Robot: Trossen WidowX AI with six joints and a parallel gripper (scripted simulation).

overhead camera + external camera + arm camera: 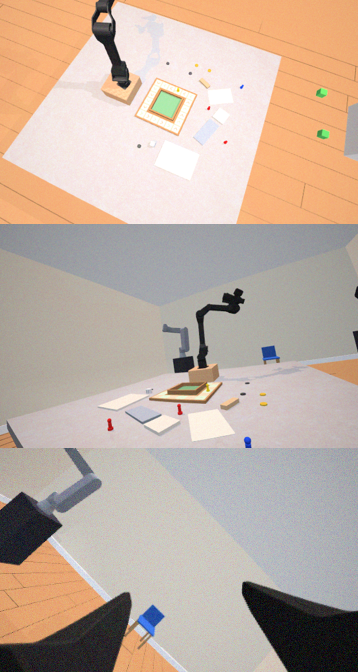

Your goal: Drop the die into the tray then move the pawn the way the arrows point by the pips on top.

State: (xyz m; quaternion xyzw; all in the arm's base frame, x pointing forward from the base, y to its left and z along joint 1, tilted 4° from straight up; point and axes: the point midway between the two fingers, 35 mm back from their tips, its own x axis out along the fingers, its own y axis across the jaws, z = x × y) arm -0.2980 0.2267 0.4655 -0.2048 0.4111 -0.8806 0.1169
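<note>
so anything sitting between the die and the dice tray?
Nothing visible. The die lies on the mat off the board's near side, a grey disc on its far side from the tray. The open gripper is raised high, pointing away.

The tabletop (86, 161) carries one board (142, 114), one die (152, 143), one wooden block (204, 82) and one base box (115, 92). Pawns: one yellow (178, 89), two red (208, 108) (225, 142), one blue (241, 86). Discs: three dark (167, 63) (190, 73) (139, 146), two yellow (196, 65) (209, 70). Four flat sheets lie there, three white (220, 96) (221, 115) (176, 159) and one grey (206, 131).
</note>
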